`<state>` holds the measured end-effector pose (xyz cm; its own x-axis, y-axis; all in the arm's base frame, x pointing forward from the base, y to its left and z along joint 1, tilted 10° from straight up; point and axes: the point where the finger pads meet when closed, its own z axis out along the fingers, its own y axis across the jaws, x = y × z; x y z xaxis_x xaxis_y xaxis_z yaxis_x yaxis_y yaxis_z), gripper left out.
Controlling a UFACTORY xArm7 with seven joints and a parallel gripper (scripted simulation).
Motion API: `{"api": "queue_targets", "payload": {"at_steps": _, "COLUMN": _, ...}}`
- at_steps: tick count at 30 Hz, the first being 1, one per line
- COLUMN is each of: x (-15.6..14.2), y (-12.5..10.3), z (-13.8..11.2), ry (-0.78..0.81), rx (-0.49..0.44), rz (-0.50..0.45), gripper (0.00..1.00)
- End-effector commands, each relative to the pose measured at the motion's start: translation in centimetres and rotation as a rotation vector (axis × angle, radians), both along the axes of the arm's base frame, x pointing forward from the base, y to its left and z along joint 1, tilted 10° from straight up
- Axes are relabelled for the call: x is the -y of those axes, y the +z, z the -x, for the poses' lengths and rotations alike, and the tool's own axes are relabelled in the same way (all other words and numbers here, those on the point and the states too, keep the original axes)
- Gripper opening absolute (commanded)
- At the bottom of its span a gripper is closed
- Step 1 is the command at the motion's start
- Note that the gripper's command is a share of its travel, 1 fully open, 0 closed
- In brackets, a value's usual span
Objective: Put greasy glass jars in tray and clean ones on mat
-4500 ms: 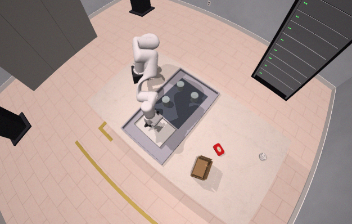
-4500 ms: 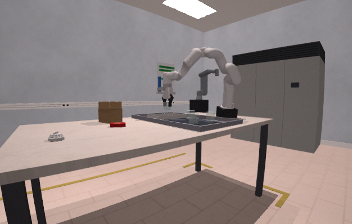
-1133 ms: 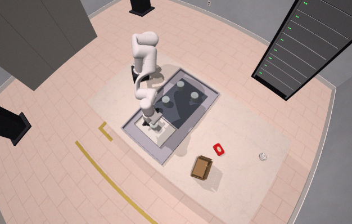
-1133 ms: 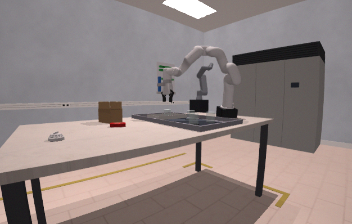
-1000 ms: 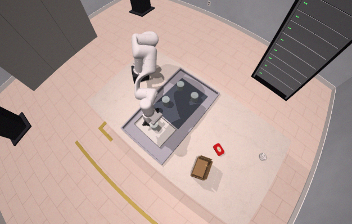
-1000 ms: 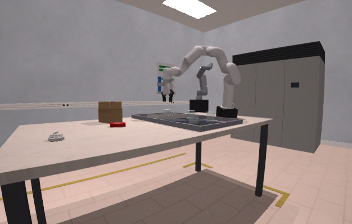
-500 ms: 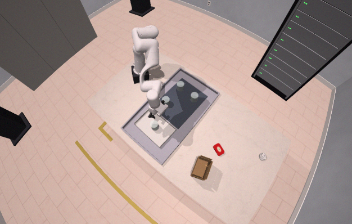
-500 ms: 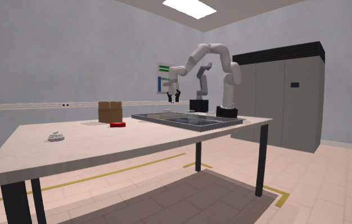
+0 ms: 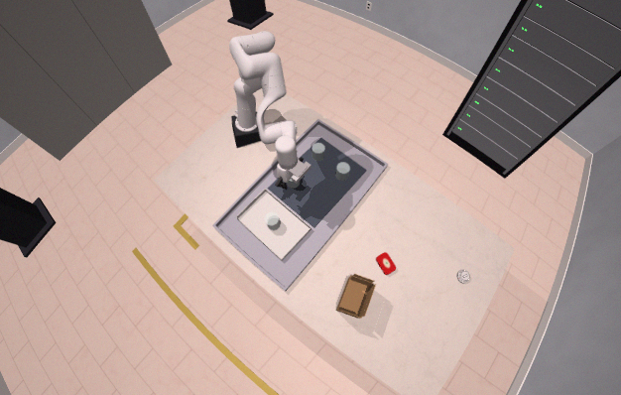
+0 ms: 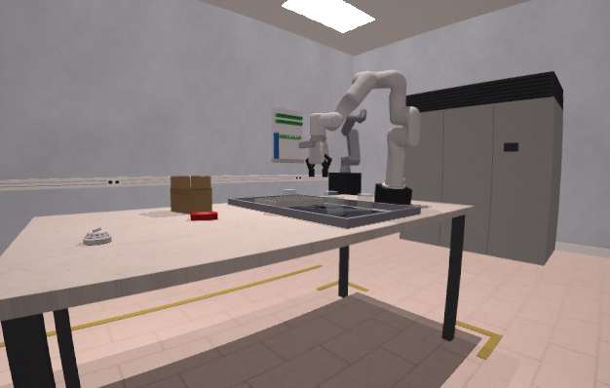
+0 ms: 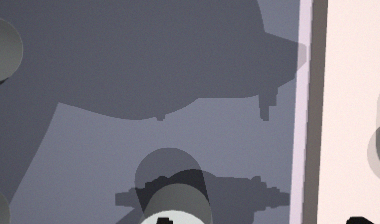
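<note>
A dark drying mat (image 9: pixel 324 181) and a cream tray (image 9: pixel 274 231) lie side by side in a grey frame. One glass jar (image 9: pixel 273 221) stands in the tray. Two jars (image 9: pixel 318 147) (image 9: pixel 342 169) stand on the mat's far part. My gripper (image 9: pixel 289 185) is open and empty, hovering above the mat's near-left part, close to the tray's edge. In the wrist view a further jar (image 11: pixel 177 206) stands on the mat right below the gripper (image 11: pixel 262 221), nearer its left finger. The tray jar shows at the wrist view's right edge (image 11: pixel 379 142).
A brown cardboard box (image 9: pixel 355 295), a flat red object (image 9: pixel 386 263) and a small grey round object (image 9: pixel 463 276) lie on the table away from the frame. The arm's base (image 9: pixel 247 131) stands at the table's far corner.
</note>
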<state>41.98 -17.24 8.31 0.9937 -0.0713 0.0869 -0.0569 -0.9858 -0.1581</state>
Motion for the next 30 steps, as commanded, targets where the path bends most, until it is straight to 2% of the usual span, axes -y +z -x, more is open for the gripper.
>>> {"api": "queue_targets", "payload": {"at_steps": 1, "x": -3.4, "y": 0.9, "z": 0.3, "ry": -0.007, "rx": 0.006, "rz": 0.013, "gripper": 1.00}}
{"api": "queue_targets", "payload": {"at_steps": 2, "x": -3.4, "y": 0.9, "z": 0.3, "ry": -0.007, "rx": 0.006, "rz": 0.013, "gripper": 1.00}}
{"api": "queue_targets", "payload": {"at_steps": 17, "x": -15.7, "y": 2.5, "z": 1.5, "ry": -0.007, "rx": 0.006, "rz": 0.013, "gripper": 1.00}}
{"api": "queue_targets", "payload": {"at_steps": 19, "x": -15.7, "y": 2.5, "z": 1.5, "ry": -0.007, "rx": 0.006, "rz": 0.013, "gripper": 1.00}}
{"api": "queue_targets", "payload": {"at_steps": 30, "x": -24.7, "y": 3.6, "z": 2.5, "ry": -0.007, "rx": 0.006, "rz": 0.013, "gripper": 1.00}}
